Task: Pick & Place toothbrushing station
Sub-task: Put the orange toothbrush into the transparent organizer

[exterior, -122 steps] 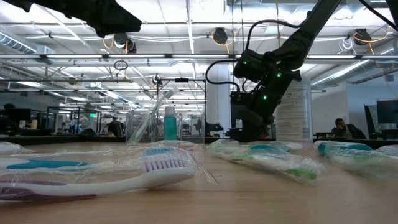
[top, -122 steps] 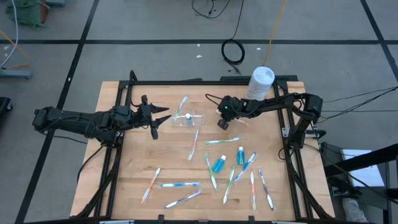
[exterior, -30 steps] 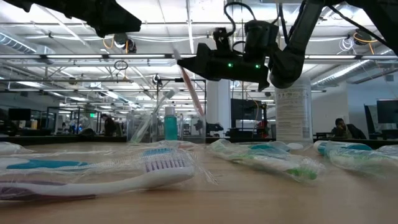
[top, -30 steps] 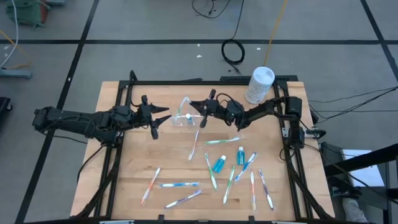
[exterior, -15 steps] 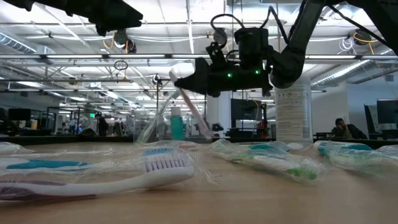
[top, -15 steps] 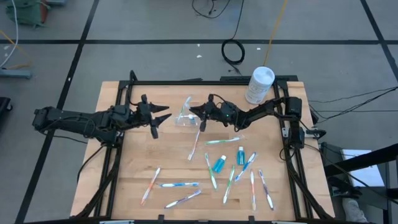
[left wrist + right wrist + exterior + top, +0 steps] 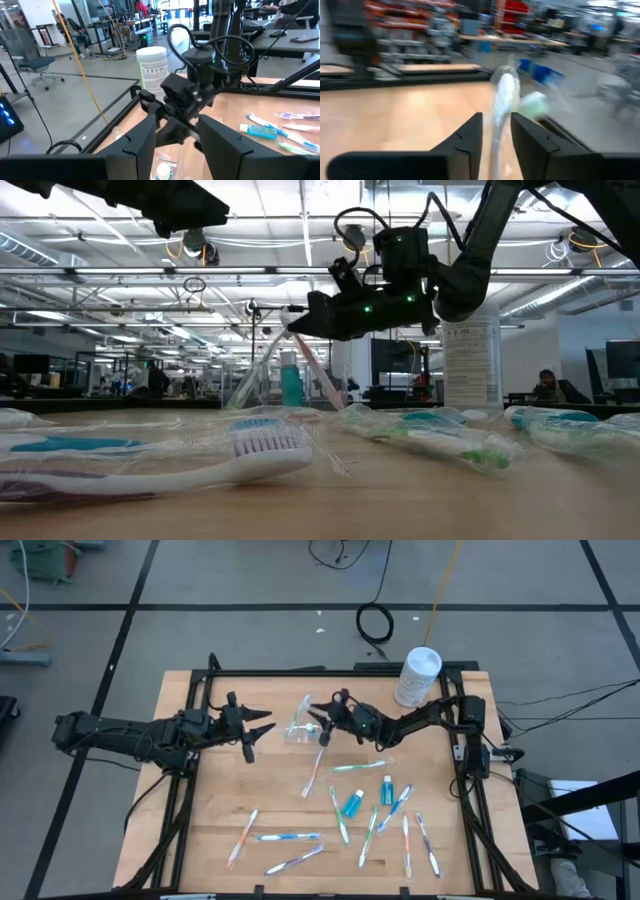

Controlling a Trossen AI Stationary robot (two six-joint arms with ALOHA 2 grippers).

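The clear cup point(image 7: 299, 730) stands on the wooden table at its far middle, with a blue toothpaste tube point(image 7: 290, 385) and a toothbrush point(image 7: 250, 375) leaning in it. My right gripper point(image 7: 318, 718) hovers just above the cup's right side, open. A wrapped pinkish toothbrush point(image 7: 312, 368) slants from between its fingers down into the cup. Left of the cup, my left gripper point(image 7: 250, 730) stays open with nothing between its fingers point(image 7: 175, 135). My right gripper has the toothbrush's upper end point(image 7: 502, 107) standing between its two fingers, which come level from the table's right. The brush's lower end point(image 7: 328, 395) is down at the cup. Whether the fingers touch the brush, I cannot tell.
A white canister point(image 7: 420, 675) stands at the far right corner. Several wrapped toothbrushes point(image 7: 370, 825) and two blue tubes point(image 7: 352, 803) lie on the near right, with more brushes point(image 7: 275, 840) near left. One toothbrush point(image 7: 312, 772) lies just in front of the cup.
My right gripper has risen and moved toward the cup, tipping from slanting down to level. The pinkish toothbrush now leans with its lower end in the cup.
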